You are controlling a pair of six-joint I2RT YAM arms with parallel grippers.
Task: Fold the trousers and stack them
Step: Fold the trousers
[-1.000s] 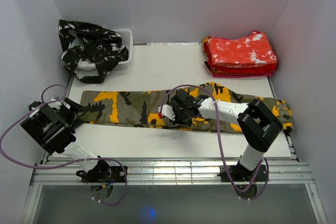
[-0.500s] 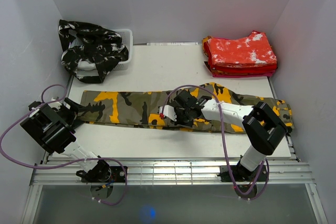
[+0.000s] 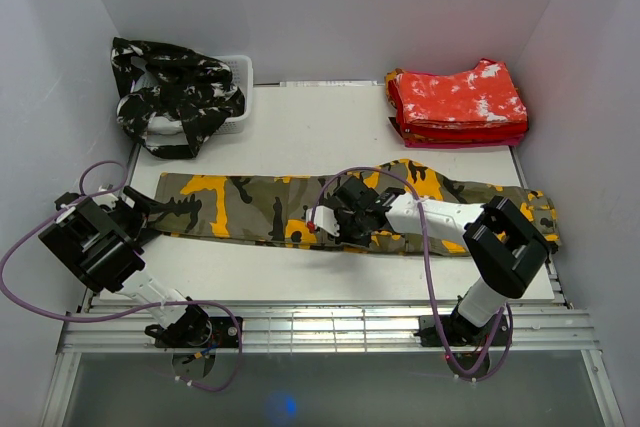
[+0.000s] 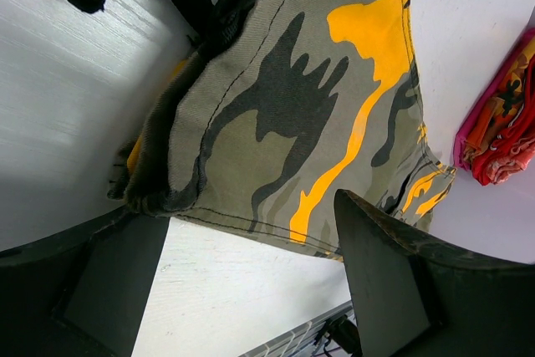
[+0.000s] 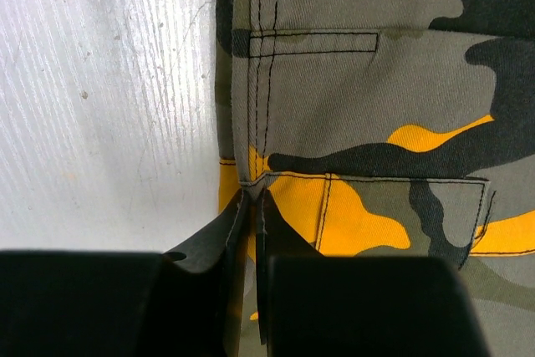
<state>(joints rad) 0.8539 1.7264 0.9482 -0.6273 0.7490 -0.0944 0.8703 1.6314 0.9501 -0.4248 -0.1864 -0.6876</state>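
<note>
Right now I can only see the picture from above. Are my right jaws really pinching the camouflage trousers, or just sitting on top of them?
Observer: Pinching. The right wrist view shows the right jaws shut on the edge of the trousers, and the cloth puckers up at the tips.
Operator: Are my left jaws holding anything?
Observer: No. The left wrist view shows the left jaws wide open and gripping nothing, with the leg end lying on the table ahead of them.
</note>
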